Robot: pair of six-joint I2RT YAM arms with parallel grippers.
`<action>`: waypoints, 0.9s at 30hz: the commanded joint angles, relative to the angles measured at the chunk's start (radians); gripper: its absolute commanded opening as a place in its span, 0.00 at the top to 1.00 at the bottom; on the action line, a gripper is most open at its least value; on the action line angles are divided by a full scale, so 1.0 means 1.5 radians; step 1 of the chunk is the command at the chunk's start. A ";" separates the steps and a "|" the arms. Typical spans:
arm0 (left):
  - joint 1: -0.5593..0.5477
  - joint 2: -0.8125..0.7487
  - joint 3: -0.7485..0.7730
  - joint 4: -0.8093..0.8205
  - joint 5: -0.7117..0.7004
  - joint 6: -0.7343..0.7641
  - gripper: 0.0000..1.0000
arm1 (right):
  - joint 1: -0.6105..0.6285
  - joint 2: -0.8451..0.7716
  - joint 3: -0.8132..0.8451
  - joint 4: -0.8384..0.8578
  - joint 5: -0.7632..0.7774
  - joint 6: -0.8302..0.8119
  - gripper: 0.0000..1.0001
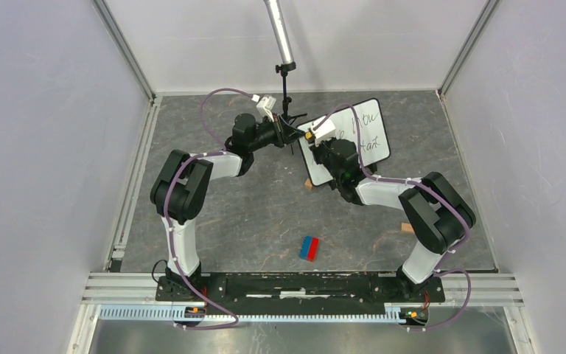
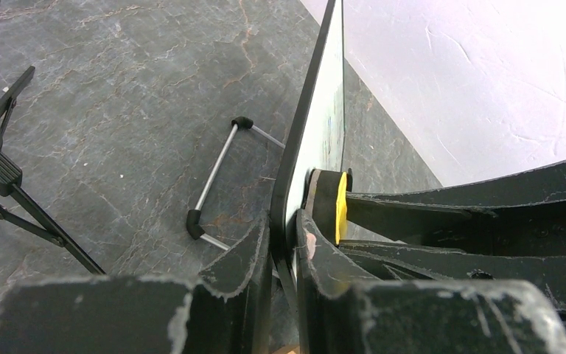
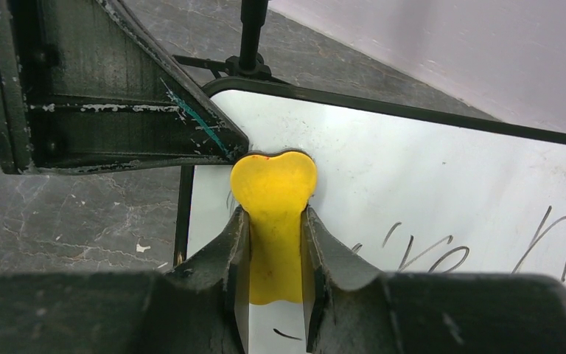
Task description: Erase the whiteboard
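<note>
Whiteboard (image 1: pixel 378 134): thin black frame, rounded corners, black handwriting (image 3: pixel 453 259).

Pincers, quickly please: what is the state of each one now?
Left pincer: closed on the edge of the black-framed white rectangular whiteboard.
Right pincer: closed on a yellow rounded pad.

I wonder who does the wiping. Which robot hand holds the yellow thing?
The right gripper: it squeezes the yellow eraser at the whiteboard. The left gripper only clamps the whiteboard's edge.
</note>
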 commanded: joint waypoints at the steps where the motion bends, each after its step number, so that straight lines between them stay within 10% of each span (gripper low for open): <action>1: -0.007 -0.004 0.004 0.014 0.006 0.061 0.98 | -0.019 0.016 -0.003 -0.030 0.022 0.051 0.91; 12: -0.007 -0.005 0.004 -0.002 0.015 0.076 0.98 | -0.096 0.014 -0.005 -0.087 0.025 0.096 0.91; 27: -0.007 -0.006 0.011 -0.018 0.016 0.085 0.98 | 0.058 0.043 0.039 -0.119 0.082 -0.007 0.91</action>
